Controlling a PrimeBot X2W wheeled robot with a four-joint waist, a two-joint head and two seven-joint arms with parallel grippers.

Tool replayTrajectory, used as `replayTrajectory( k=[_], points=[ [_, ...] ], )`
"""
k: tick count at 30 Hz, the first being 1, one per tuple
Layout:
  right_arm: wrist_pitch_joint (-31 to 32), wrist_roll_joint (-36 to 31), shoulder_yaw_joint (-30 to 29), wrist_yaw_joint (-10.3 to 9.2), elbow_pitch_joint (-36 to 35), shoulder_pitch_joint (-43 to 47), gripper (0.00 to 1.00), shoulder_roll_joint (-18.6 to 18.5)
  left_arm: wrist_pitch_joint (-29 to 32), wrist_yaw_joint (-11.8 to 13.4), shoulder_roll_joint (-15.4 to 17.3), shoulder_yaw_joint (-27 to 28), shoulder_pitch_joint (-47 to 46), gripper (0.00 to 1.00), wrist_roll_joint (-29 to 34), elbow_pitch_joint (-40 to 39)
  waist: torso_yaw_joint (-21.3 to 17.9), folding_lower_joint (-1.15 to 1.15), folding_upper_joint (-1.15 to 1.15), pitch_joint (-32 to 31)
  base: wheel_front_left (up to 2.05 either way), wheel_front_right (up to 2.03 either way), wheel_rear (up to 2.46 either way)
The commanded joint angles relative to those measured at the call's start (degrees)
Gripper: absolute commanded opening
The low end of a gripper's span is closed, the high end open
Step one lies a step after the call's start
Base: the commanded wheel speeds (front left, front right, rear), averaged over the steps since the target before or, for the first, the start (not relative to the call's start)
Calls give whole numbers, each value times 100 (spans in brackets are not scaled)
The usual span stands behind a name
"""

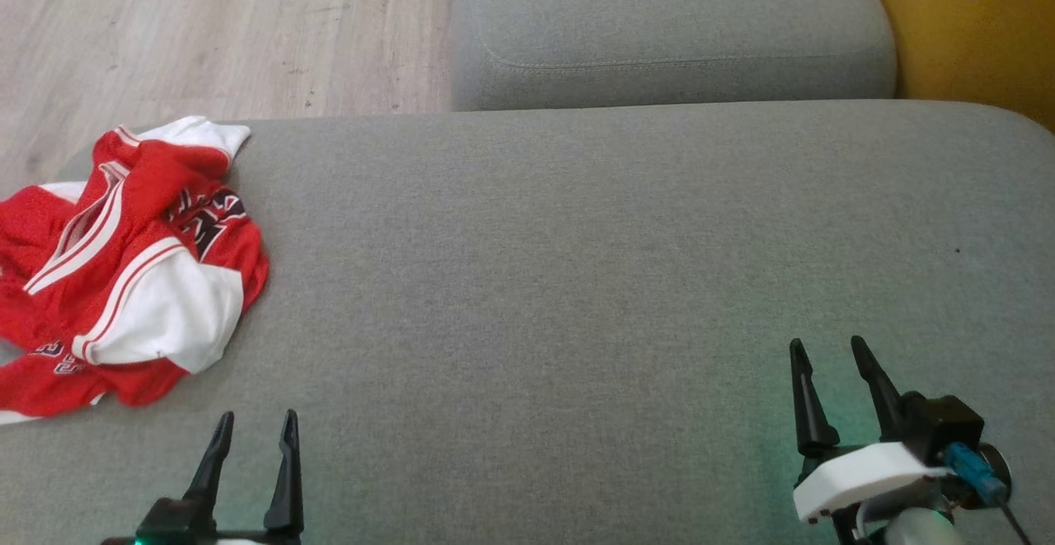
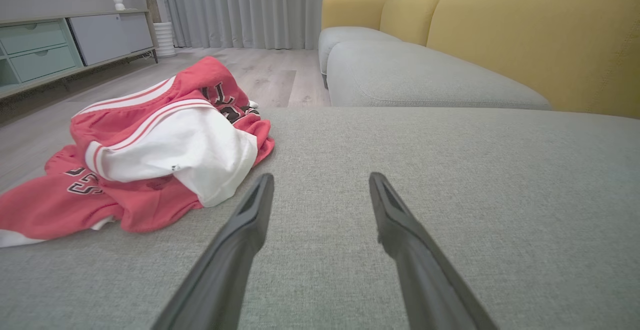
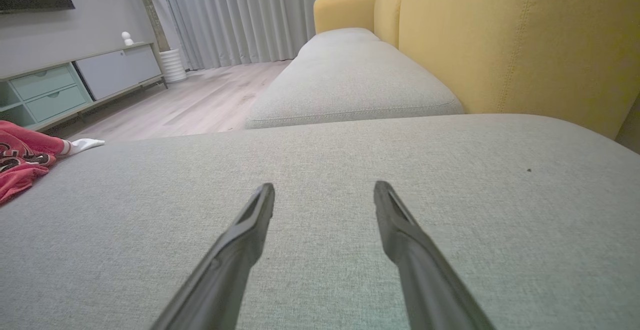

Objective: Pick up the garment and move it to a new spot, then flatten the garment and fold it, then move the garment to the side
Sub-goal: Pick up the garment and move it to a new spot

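The head view looks steeply down from above onto the broad grey fabric sofa cushion (image 1: 577, 281), with the crumpled red-and-white jersey (image 1: 124, 265) at the frame's left edge. Both wrist views sit low and close over that cushion, facing along it toward the grey curtains (image 2: 275, 5) at upper centre. All three views share the cushion, the jersey and the yellow sofa backrest (image 3: 525, 35) at right.

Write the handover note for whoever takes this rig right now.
Left end effector: open, empty, over the cushion, near the jersey but not touching it.
Right end effector: open, empty, over the cushion's right part.
Jersey: crumpled heap at the cushion's left end.
Done: nothing yet.
Left: pick it up, move it, flatten, fold, set aside.
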Motion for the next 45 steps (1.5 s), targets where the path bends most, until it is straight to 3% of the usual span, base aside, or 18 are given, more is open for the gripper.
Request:
replayTrajectory(
  k=[1,5,18,24,30,34,40,45],
  points=[
    [-63,26,152,45,-192,-156,100,-13,-72,-7,19,219,-262,100,30,-147,52,0,0,-10,0,0,0],
    [-63,58,194,45,-254,-131,100,-13,-72,-22,15,188,-287,100,37,-153,261,0,0,-48,0,0,0],
    [-63,242,589,45,-311,-82,100,-13,-72,-61,182,143,-177,100,-39,-250,1763,0,0,-242,0,0,0],
    [-63,337,747,45,-315,-152,100,-13,-72,-66,261,219,-75,100,-119,-267,2194,0,0,-219,0,0,0],
    [-63,295,868,45,-362,-223,100,-13,-72,-68,225,273,-110,100,-248,-420,2202,0,0,-36,0,0,0],
    [-63,161,934,45,-536,-434,100,-119,38,-79,207,239,-437,100,-577,-707,2049,0,0,504,0,0,0],
    [-63,131,1146,45,-821,-1006,100,-634,701,-91,687,217,-1808,100,-1525,-979,1779,0,0,1572,0,0,0],
    [-63,174,1272,45,-976,-1330,100,-938,1394,-92,1218,203,-2854,100,-1973,-393,1607,0,0,2132,0,0,0]
  ],
)
